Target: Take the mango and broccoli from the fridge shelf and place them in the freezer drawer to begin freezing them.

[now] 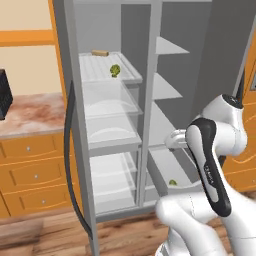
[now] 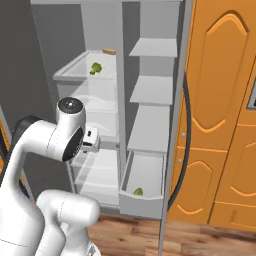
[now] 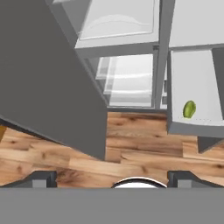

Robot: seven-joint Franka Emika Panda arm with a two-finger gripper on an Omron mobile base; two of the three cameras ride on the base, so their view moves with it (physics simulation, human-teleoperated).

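One mango (image 3: 189,109) in freezer drawer (image 3: 192,127), broccoli (image 1: 115,70) on fridge shelf (image 1: 100,75)

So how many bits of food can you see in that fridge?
3: the broccoli and a tan block on the upper fridge shelf, and the mango down in the freezer drawer. More could be hidden.

Fridge door (image 3: 57,83) flanks open path to freezer drawer (image 3: 192,87).

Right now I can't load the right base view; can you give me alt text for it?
The open fridge: the broccoli sits on the fridge shelf at upper left, near a tan block, and the mango lies in the pulled-out freezer drawer at the bottom. The white arm rises at lower left, beside orange cabinet doors on the right.
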